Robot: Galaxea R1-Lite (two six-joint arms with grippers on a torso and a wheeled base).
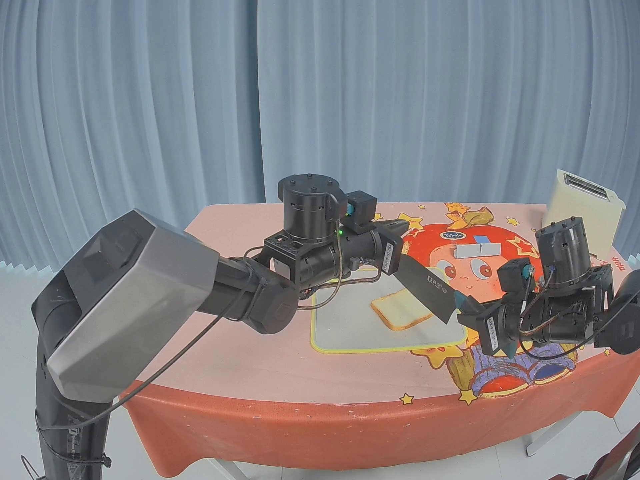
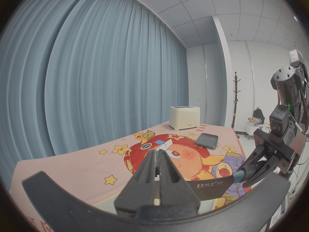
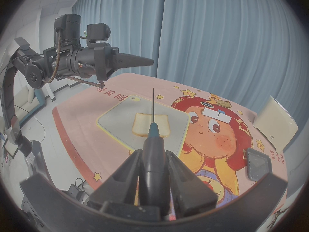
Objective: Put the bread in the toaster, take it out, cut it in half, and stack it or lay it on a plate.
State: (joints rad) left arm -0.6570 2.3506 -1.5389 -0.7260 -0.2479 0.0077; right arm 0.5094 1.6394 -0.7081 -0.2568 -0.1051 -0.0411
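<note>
A slice of bread [image 1: 400, 309] lies flat on the pale cutting board [image 1: 340, 331] in the middle of the table. My right gripper [image 1: 477, 320] is shut on the handle of a black-bladed knife [image 1: 427, 288], which slants over the right edge of the bread. In the right wrist view the knife [image 3: 153, 136] points edge-on over the bread [image 3: 151, 125]. My left gripper [image 1: 399, 229] hangs shut and empty just above the far end of the blade; its fingers [image 2: 157, 165] are pressed together. The cream toaster [image 1: 587, 211] stands at the far right corner.
A small dark plate [image 3: 258, 163] lies on the cloth near the toaster [image 3: 275, 123], and the dark plate [image 2: 207, 140] is in the left wrist view too. A white-and-blue tag [image 1: 477, 248] lies on the printed tablecloth. The table's front edge curves close below the board.
</note>
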